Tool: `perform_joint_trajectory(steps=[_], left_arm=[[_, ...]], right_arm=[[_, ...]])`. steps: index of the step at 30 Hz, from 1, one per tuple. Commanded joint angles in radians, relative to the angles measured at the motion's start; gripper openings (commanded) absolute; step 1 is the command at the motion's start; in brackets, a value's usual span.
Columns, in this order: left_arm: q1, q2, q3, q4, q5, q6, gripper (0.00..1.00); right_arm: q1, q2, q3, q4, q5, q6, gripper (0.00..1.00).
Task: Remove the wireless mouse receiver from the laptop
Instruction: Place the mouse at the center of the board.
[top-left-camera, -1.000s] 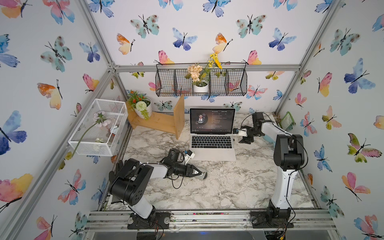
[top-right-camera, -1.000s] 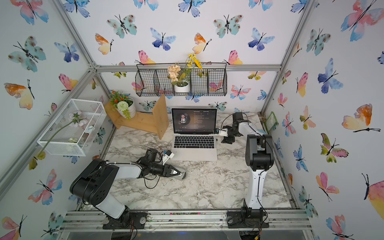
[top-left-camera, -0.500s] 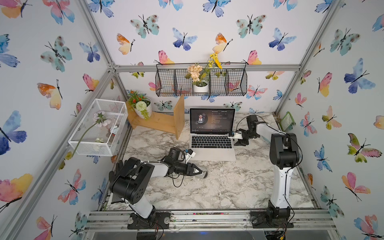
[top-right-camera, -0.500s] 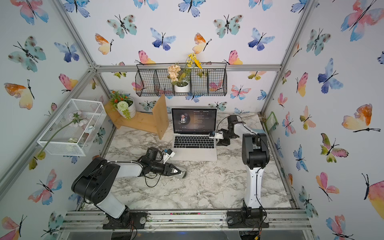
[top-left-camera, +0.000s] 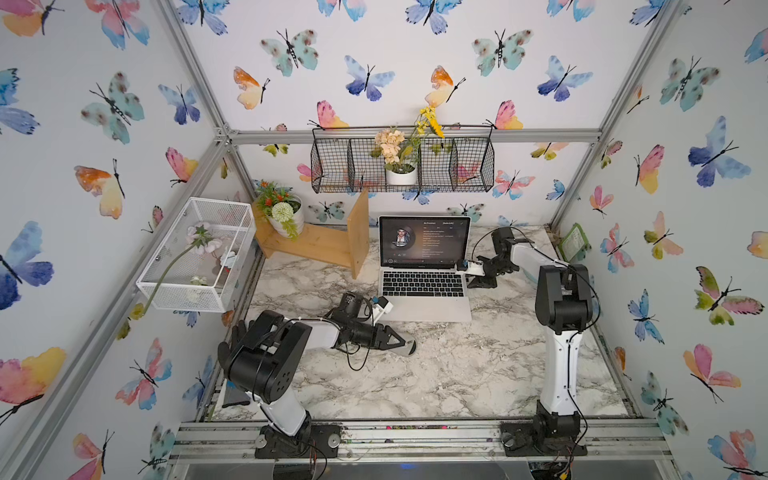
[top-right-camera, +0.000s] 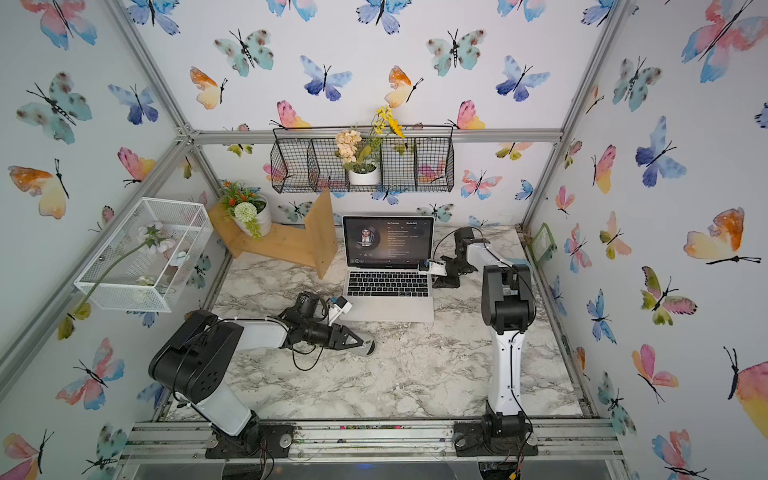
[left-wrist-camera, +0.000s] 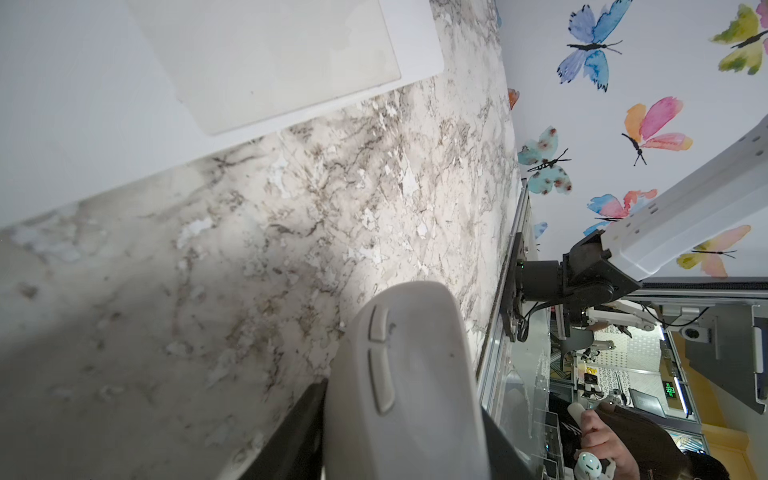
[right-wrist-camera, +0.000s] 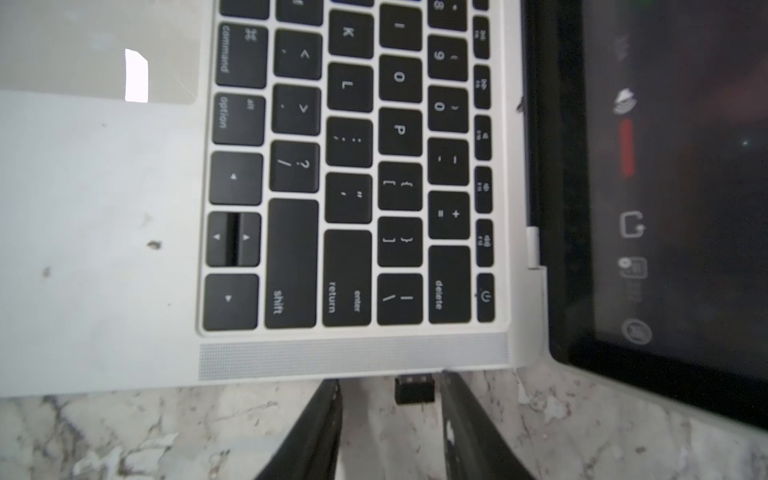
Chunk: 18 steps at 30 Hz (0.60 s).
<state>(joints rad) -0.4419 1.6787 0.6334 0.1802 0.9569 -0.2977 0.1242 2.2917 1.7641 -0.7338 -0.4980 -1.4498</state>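
The silver laptop (top-left-camera: 424, 309) (top-right-camera: 388, 311) stands open at the back middle of the marble table. In the right wrist view the wireless mouse receiver (right-wrist-camera: 414, 389), a tiny black stub, is plugged into the laptop (right-wrist-camera: 104, 249) at its right edge. My right gripper (right-wrist-camera: 390, 379) (top-left-camera: 471, 277) is open astride it. One finger (right-wrist-camera: 457, 411) is almost on the stub; the other stands a gap away. My left gripper (left-wrist-camera: 403, 399) (top-left-camera: 395, 341) lies low in front of the laptop, with a grey mouse (left-wrist-camera: 415, 332) (top-left-camera: 407, 349) between its fingers. Whether they press it does not show.
A wooden shelf (top-left-camera: 324, 245) with a potted plant (top-left-camera: 282, 214) stands at the back left. A white wire cage (top-left-camera: 195, 257) juts from the left wall, and a black wire basket (top-left-camera: 403, 166) hangs on the back wall above the laptop. A green object (top-left-camera: 575, 241) leans at the back right.
My right gripper has moved left to the laptop's right edge, and its jaws have narrowed round the receiver. The left arm and the mouse have barely shifted.
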Motion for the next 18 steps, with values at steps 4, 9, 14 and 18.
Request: perform_joint_trajectory(steps=[4, 9, 14, 18], left_arm=[[-0.011, 0.017, 0.035, -0.046, 0.034, 0.056, 0.52], [-0.011, 0.026, 0.044, -0.055, 0.020, 0.061, 0.53], [-0.011, 0.027, 0.041, -0.063, 0.005, 0.066, 0.57], [-0.009, 0.028, 0.046, -0.082, -0.011, 0.072, 0.61]], right_arm=[[0.018, 0.074, 0.049, -0.073, 0.013, -0.013, 0.34], [0.020, 0.080, 0.062, -0.076, 0.019, -0.017, 0.27], [0.022, 0.084, 0.057, -0.078, 0.039, -0.018, 0.23], [0.021, 0.076, 0.042, -0.067, 0.045, -0.023, 0.21]])
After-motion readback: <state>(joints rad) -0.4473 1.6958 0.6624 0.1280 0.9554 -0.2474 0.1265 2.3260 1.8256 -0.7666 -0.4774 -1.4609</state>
